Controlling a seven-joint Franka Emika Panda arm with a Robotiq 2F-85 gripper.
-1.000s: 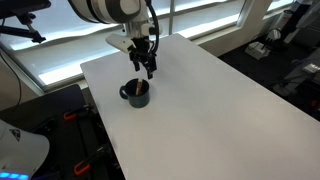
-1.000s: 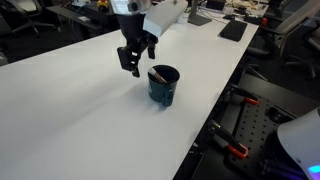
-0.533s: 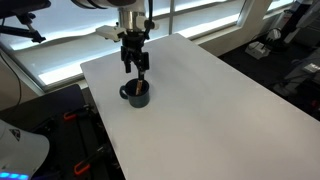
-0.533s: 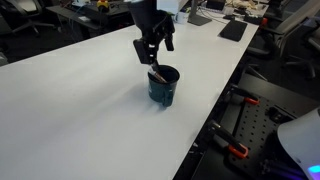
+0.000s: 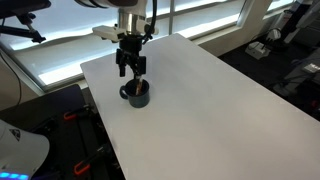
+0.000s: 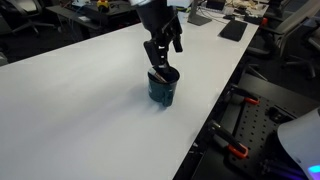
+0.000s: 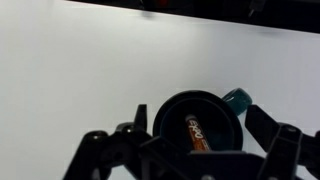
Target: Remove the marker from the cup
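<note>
Wrist view has the pincer [image 7: 200,128] spread wide just above the cup [image 7: 222,108] near a worktop [image 7: 80,60] edge, the marker [image 7: 196,134] leaning inside it, long axis steeply tilted, between the jaws.

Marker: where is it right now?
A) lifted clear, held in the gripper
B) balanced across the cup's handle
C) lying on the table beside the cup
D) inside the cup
D: the wrist view shows the marker down inside the cup, while the gripper hangs open above it, holding nothing.
</note>
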